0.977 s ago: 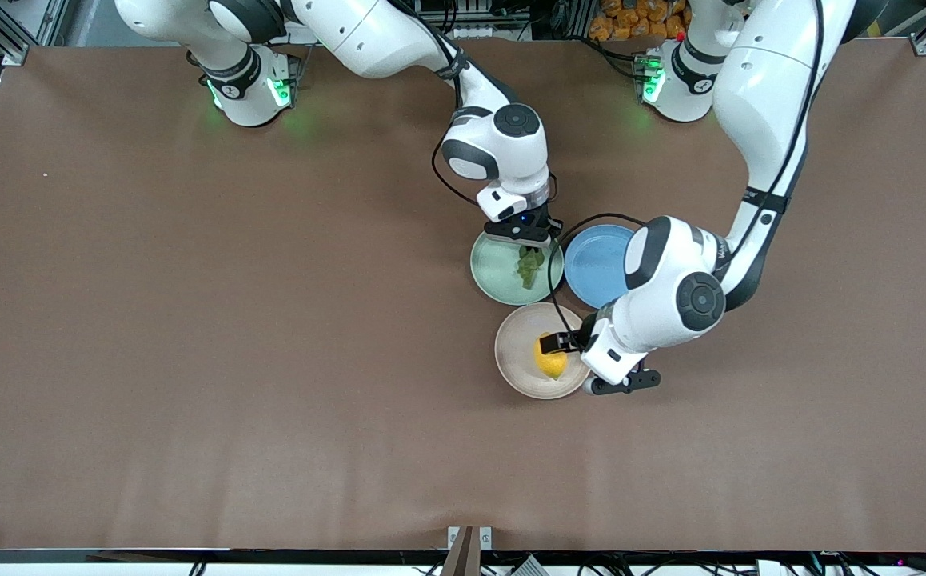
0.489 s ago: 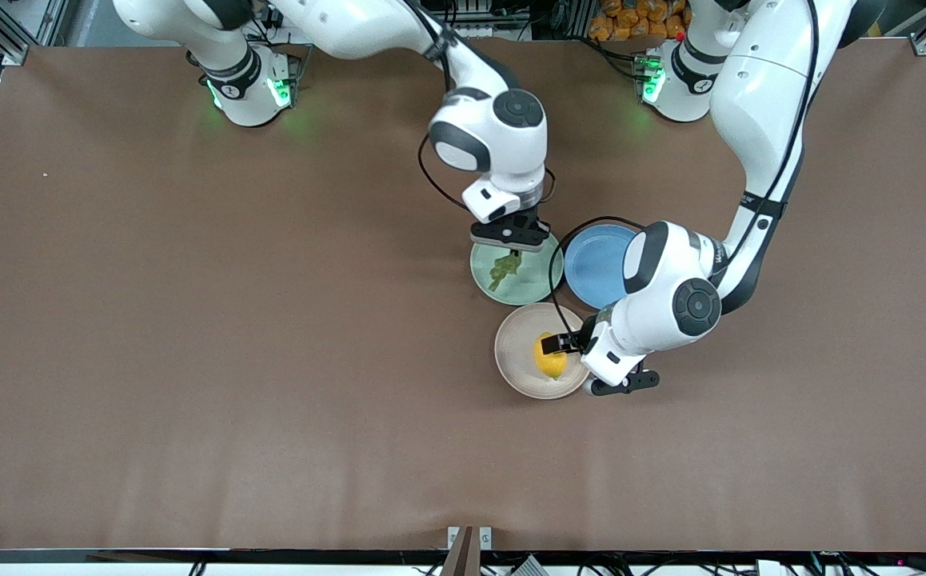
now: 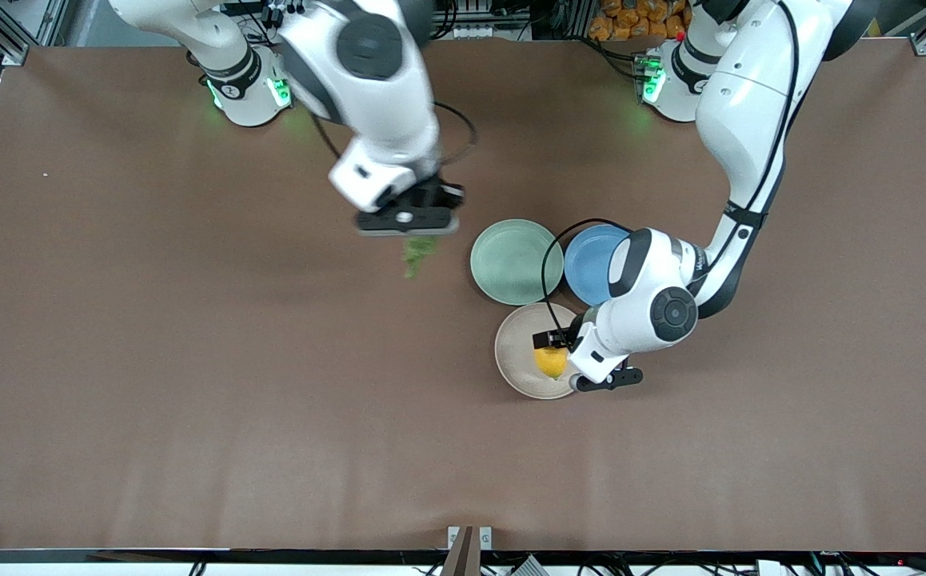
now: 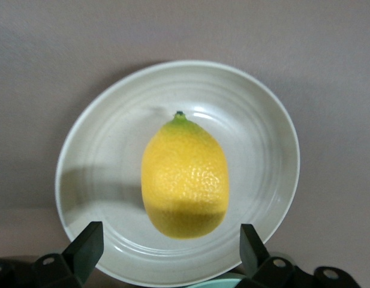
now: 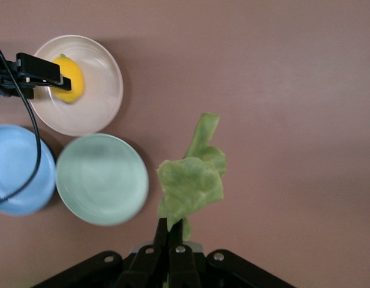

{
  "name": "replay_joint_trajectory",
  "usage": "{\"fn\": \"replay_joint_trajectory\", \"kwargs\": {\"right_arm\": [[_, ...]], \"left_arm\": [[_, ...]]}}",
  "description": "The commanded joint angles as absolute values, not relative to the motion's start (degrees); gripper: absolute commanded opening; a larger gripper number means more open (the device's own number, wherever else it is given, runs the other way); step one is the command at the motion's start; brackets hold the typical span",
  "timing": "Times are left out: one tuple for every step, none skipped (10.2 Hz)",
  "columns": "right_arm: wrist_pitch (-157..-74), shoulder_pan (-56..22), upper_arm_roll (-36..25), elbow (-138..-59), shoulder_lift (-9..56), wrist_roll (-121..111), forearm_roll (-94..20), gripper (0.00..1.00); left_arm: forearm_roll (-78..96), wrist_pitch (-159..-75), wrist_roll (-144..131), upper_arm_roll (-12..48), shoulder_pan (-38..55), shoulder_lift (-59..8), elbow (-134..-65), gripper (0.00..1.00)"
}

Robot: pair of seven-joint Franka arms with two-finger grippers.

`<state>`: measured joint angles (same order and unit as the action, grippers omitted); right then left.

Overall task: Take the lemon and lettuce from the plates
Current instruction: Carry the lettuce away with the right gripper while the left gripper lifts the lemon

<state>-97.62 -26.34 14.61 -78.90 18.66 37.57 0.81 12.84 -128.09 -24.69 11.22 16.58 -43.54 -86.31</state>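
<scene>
The yellow lemon (image 3: pixel 547 365) (image 4: pixel 185 177) lies on the beige plate (image 3: pixel 514 352) (image 4: pixel 250 120). My left gripper (image 3: pixel 556 359) (image 4: pixel 170 249) hangs low over it, open, a finger on either side and neither touching the fruit. My right gripper (image 3: pixel 417 237) (image 5: pixel 174 231) is shut on the lettuce (image 3: pixel 416 254) (image 5: pixel 190 180), a wrinkly green leaf dangling from its tips. It is up over bare table, off the mint green plate (image 3: pixel 515 262) (image 5: pixel 101 179) toward the right arm's end. That plate has nothing on it.
An empty blue plate (image 3: pixel 587 268) (image 5: pixel 14 168) touches the mint plate, on the side toward the left arm's end. The three plates cluster together mid-table. Brown tabletop (image 3: pixel 191 360) spreads wide around them. The left arm's cable (image 3: pixel 547 264) loops over the plates.
My right gripper has lifted the lettuce off the mint plate and carried it up and toward the right arm's end. The left gripper has edged slightly over the lemon, still open.
</scene>
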Motion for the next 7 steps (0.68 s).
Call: {"fn": "replay_joint_trajectory", "kwargs": {"right_arm": [[-90.1,-16.4,15.7,-82.6,11.2,22.7,-3.3,0.0],[-87.4,-12.3,15.7,-82.6,9.7,17.1,-3.3,0.0],[-85.6,-8.6,15.7,-82.7,8.6,13.2,-3.3,0.0],[-83.6,-5.2,15.6,-82.8,7.9,9.9,-3.3,0.0],[-82.9,-1.6,15.6,-83.4,7.7,6.5,-3.3,0.0],[-83.5,0.9,14.9,-85.5,6.8,4.9,-2.6,0.0],[-85.6,1.6,13.6,-88.0,6.1,4.8,-1.3,0.0]], "left_arm": [[11.6,-128.8,-26.5,10.7,17.7,-44.7,-85.3,1.0],[11.6,-129.5,-26.5,10.7,17.7,-44.9,-85.3,1.0],[11.6,-130.3,-26.5,10.6,17.7,-45.3,-85.2,1.0],[11.5,-131.6,-26.5,10.6,17.7,-45.9,-85.2,1.0],[11.5,-133.0,-26.5,10.6,17.8,-46.2,-85.2,1.0],[11.5,-133.7,-26.5,10.6,17.9,-46.6,-85.2,1.0],[11.5,-134.2,-26.5,10.3,18.4,-46.8,-85.2,1.0]]}}
